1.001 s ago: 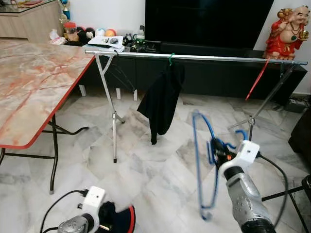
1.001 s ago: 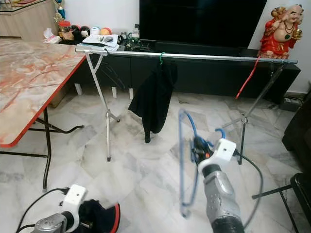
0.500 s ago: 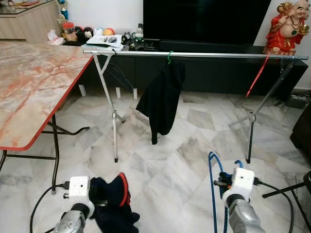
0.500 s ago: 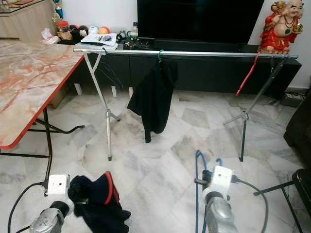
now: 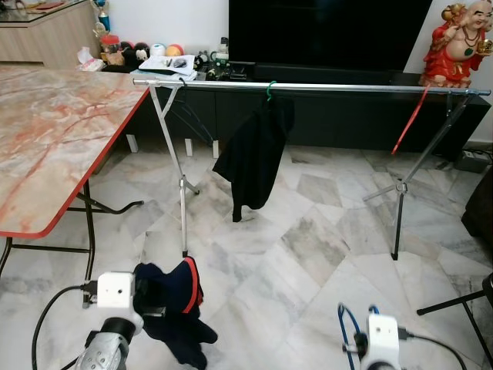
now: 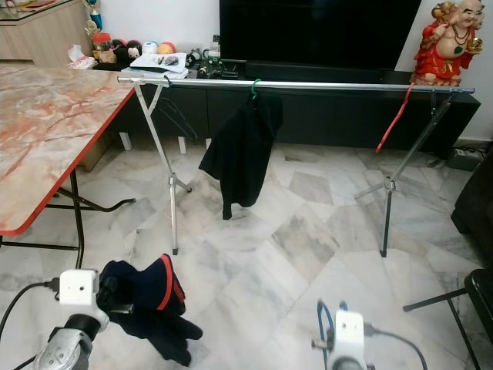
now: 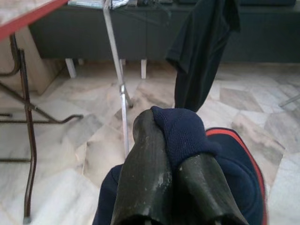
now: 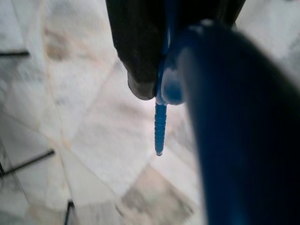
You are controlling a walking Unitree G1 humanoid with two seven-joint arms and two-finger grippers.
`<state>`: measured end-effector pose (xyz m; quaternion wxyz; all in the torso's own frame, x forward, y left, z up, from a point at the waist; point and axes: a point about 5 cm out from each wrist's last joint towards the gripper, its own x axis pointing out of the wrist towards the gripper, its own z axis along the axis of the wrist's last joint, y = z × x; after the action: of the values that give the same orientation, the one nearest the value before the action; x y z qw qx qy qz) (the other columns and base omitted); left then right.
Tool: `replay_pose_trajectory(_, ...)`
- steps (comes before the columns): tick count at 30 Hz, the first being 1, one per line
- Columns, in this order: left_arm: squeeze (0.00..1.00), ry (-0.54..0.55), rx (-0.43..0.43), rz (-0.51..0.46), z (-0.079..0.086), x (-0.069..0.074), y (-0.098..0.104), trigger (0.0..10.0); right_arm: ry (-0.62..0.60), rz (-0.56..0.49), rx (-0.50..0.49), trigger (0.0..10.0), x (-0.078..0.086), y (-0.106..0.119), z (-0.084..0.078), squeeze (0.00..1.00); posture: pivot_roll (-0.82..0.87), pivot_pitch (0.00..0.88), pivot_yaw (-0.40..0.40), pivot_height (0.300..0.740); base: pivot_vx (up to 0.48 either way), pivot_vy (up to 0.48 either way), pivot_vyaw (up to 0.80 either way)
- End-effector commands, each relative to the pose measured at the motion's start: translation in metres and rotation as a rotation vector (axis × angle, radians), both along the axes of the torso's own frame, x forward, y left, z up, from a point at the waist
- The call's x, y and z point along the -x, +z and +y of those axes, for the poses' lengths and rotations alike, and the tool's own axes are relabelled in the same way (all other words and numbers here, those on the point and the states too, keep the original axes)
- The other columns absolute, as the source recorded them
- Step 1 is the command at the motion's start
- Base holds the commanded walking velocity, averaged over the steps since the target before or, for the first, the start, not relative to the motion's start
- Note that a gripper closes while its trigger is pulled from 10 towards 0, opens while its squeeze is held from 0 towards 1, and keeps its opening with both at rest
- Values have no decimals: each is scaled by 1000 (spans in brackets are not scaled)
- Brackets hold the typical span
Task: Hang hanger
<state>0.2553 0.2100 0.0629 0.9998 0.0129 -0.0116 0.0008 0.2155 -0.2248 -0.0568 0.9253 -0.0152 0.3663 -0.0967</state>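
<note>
Blue hanger [image 8: 234, 117] clamped in right tool [image 8: 159, 70] (low, near floor).

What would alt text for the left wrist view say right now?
The left end effector is shut on a navy garment with red trim, held above the marble floor. Beyond it, a black shirt hangs beside a metal rack leg.

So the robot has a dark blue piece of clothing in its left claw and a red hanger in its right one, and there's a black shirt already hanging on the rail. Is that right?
Not quite: the hanger in the right gripper is blue, not red, as the right wrist view shows. The rest holds: the left gripper is shut on the navy garment, and a black shirt hangs on the rail.
</note>
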Motion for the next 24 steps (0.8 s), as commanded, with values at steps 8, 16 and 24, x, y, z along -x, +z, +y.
replay_pose_trajectory(8,0,33,-9,24,4,8,4,10000,62,138,64,10000,32,-17,-8,0,155,39,4,740,0,0,0)
replay_pose_trajectory(16,0,77,3,57,11,13,2,10000,101,163,50,10000,41,-23,0,0,171,33,-4,740,0,0,400)
replay_pose_trajectory(24,0,69,4,56,7,9,4,10000,66,149,3,10000,40,-23,2,0,166,27,-3,740,0,77,353)
